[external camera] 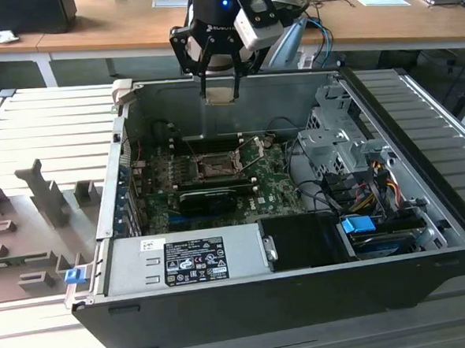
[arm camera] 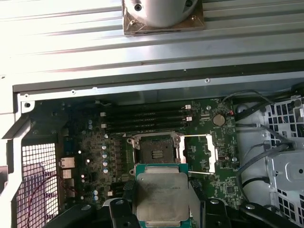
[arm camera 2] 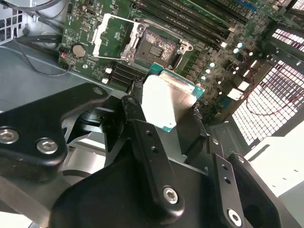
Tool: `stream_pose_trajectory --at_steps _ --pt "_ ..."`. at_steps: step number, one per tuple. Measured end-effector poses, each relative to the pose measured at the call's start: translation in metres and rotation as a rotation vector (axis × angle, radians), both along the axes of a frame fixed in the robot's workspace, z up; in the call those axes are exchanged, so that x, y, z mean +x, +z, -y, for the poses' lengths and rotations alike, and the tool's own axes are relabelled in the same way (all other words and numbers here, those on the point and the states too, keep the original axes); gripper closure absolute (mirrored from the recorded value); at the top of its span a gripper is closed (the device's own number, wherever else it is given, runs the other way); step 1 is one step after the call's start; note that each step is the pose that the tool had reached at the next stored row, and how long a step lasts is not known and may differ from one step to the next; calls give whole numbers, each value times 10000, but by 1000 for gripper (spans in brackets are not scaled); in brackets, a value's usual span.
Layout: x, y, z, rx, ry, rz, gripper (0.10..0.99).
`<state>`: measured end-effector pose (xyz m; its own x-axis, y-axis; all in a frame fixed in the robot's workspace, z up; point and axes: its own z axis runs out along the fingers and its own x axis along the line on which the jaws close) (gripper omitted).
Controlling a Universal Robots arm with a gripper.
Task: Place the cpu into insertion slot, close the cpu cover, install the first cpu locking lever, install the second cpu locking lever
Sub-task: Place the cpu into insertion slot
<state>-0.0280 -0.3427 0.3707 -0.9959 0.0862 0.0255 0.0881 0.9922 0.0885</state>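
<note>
My gripper [external camera: 220, 92] hangs above the motherboard in the open computer case, shut on the cpu [external camera: 220, 94], a pale silver square chip. In both wrist views the cpu [arm camera: 161, 197] [arm camera 2: 166, 102] sits flat between the black fingers [arm camera: 118, 209], well above the motherboard. Below it lies the insertion slot [arm camera: 154, 152] [arm camera 2: 154, 47] [external camera: 216, 169], bare, with a dark centre. The cpu cover [arm camera: 200, 153] [arm camera 2: 110, 34] is swung open, lying beside the slot. Thin wire locking levers [external camera: 252, 151] stand raised next to the slot.
Long black memory slots [arm camera: 142, 118] run beside the socket. A black graphics card [external camera: 210, 197] sits in front of it. The power supply [external camera: 186, 260] fills the case's front, and a drive cage [external camera: 337, 140] with cables is at the exterior view's right.
</note>
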Motion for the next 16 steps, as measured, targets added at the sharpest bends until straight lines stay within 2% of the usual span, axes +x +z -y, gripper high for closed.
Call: stream_pose_trajectory --at_steps 16 --pt "0 -14 0 0 -311 1 557"
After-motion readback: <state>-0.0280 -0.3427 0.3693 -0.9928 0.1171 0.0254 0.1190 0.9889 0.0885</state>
